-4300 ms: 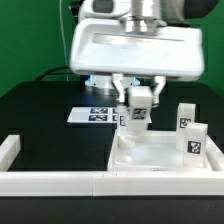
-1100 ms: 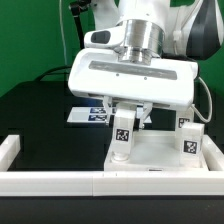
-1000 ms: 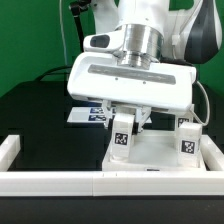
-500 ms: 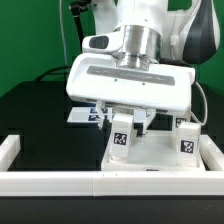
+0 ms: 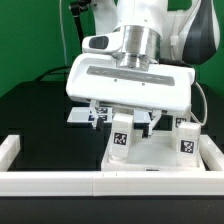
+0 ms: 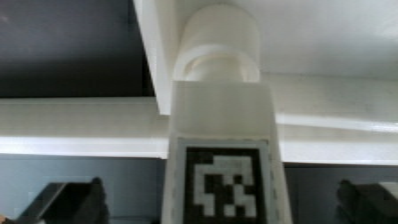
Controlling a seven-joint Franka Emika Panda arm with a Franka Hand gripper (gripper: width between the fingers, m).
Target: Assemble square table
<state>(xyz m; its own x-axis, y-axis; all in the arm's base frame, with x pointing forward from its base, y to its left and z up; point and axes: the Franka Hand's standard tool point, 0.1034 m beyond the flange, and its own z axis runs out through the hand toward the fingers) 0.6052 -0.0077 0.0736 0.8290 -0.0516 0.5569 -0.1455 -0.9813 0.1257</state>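
Note:
The square table slab (image 5: 158, 153) lies flat on the black table, against the rail's corner. One white tagged leg (image 5: 122, 141) stands upright on the slab's front corner, at the exterior view's left. My gripper (image 5: 125, 119) hangs right over that leg, open. In the wrist view the leg (image 6: 219, 140) fills the middle, and the dark fingertips (image 6: 64, 202) stand apart from it on both sides, with the gripper (image 6: 215, 203) centred on it. Two more tagged legs (image 5: 187, 144) stand on the slab at the exterior view's right.
The long white U-shaped rail (image 5: 55, 181) runs along the front and up both sides. The marker board (image 5: 82, 116) lies flat behind the slab, partly hidden by the gripper. The arm's wide white body (image 5: 130, 83) hides the scene's middle.
The leg came down onto the slab's front corner at the exterior view's left. The fingers have since spread apart and let go of it. The leg stays upright.

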